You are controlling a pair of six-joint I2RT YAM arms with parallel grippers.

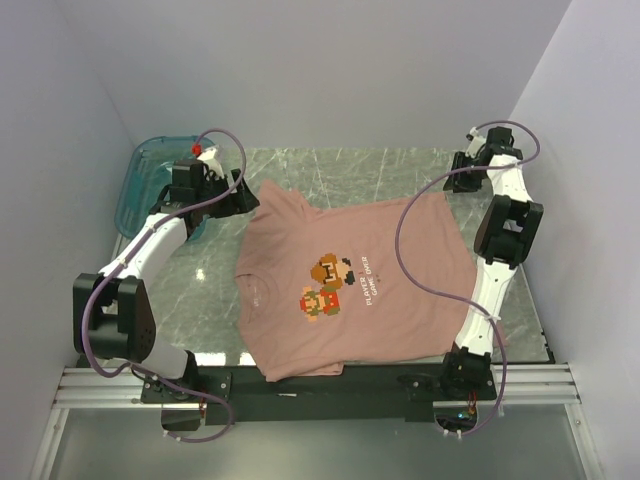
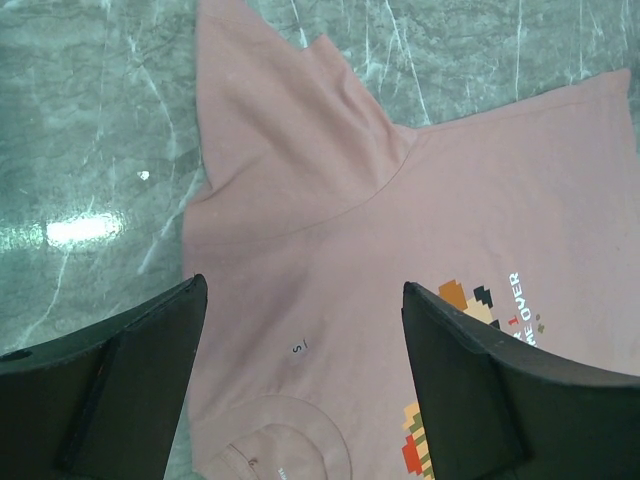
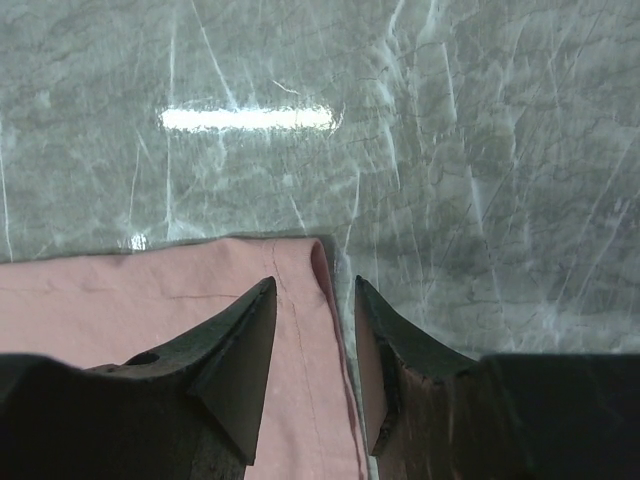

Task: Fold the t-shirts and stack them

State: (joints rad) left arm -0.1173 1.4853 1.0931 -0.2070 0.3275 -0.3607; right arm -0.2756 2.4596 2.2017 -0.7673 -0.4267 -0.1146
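Where the left gripper [image 2: 300, 300] hangs, you see its fingers [image 2: 140, 370] spread wide and holding nothing, with the t-shirt [image 2: 330, 200] lying under them at the collar and far sleeve. On the right gripper [image 3: 314, 290] the fingers [image 3: 235, 350] sit close together with a narrow gap left; the shirt's hemmed corner edge shows in that gap, the cloth lies flat, and no grip is seen. The shirt is spread print-up across the middle of the marble table [image 1: 400, 170], collar toward the left arm, hem toward the right. A teal bin [image 1: 140, 180] stands at the far left corner.
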